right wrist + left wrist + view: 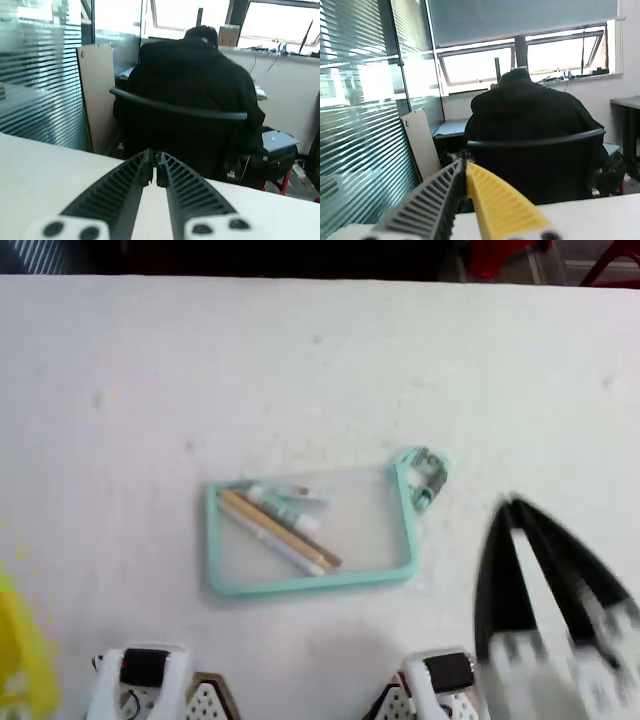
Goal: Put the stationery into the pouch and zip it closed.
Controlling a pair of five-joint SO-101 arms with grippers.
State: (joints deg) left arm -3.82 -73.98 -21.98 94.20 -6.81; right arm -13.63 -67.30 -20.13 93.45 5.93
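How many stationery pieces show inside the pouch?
4, in the left half of the pouch: a tan pencil lying diagonally, a white pen alongside it, a mint-and-white pen nearer the far edge, a small white piece beside that. They overlap, so more may be hidden.

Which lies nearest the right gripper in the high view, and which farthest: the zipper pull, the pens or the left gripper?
From the right gripper:
1. The zipper pull, at the upper right corner of the pouch.
2. The pens, inside the pouch, toward its left half.
3. The left gripper, at the view's far left edge.
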